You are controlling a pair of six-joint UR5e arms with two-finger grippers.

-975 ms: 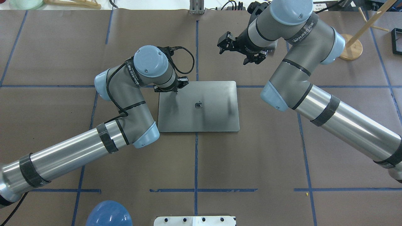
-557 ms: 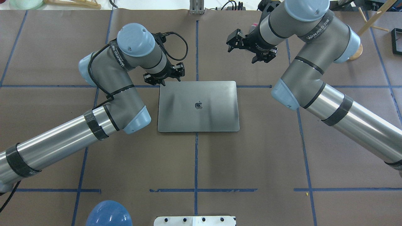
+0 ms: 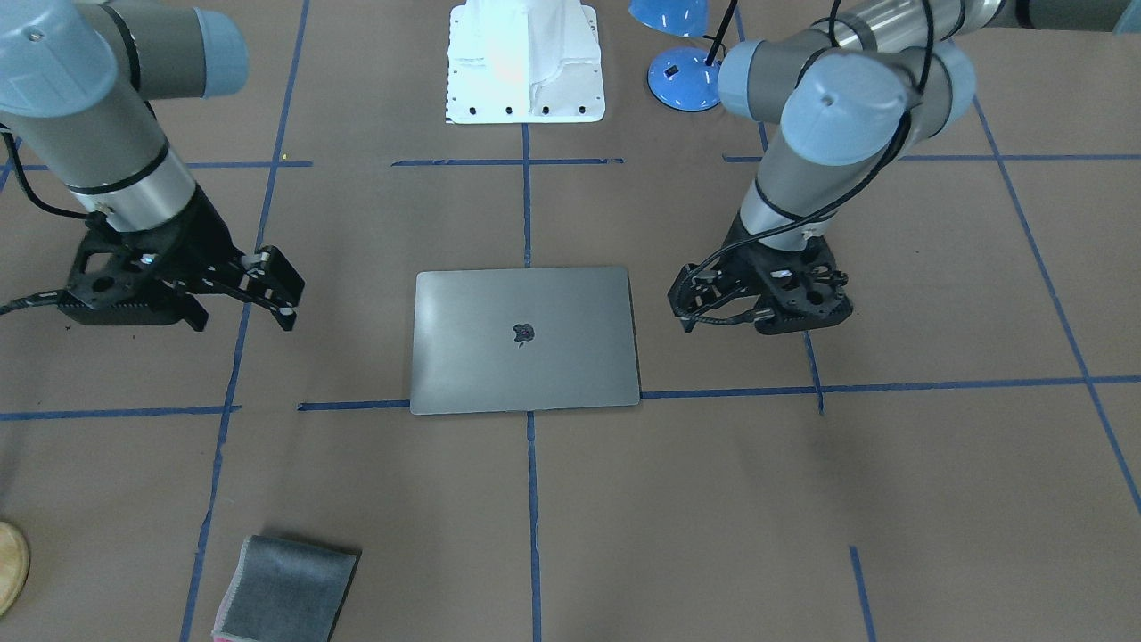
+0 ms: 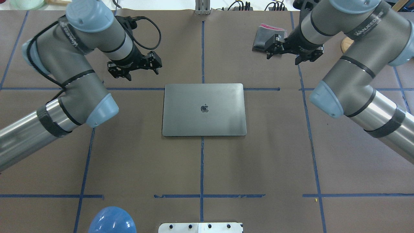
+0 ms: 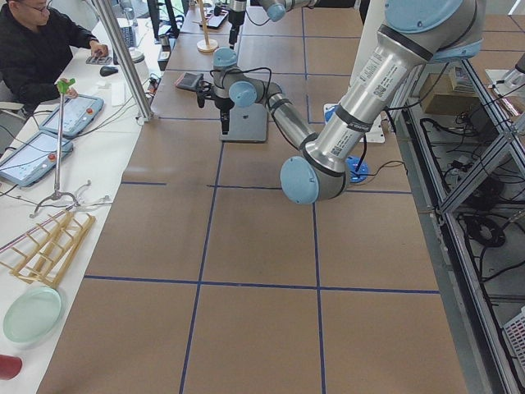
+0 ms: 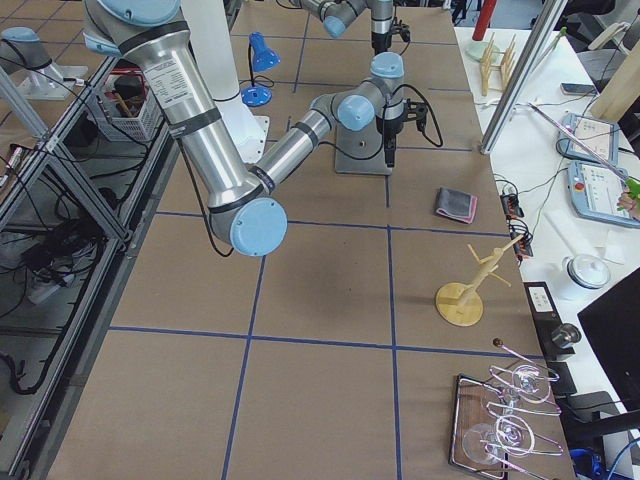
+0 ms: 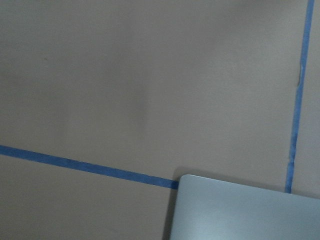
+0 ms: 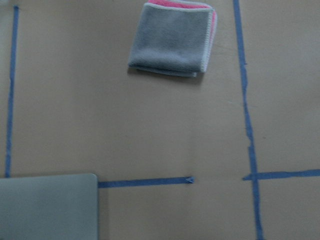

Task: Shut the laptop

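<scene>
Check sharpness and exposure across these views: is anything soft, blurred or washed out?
Left wrist view: soft, the laptop corner looks washed pale. Right wrist view: slightly blurred, though the folded cloth is legible. Front-facing view: the white robot base is blown out. Overhead view: sharp, even light.

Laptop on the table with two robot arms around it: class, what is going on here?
The laptop lies shut and flat on the table, its logo facing up, so the closing looks done. Neither arm touches it. The left pincer hangs beyond the laptop's far left corner. The right pincer hangs past its far right corner, near a folded grey cloth. Both pincers hold nothing.
</scene>
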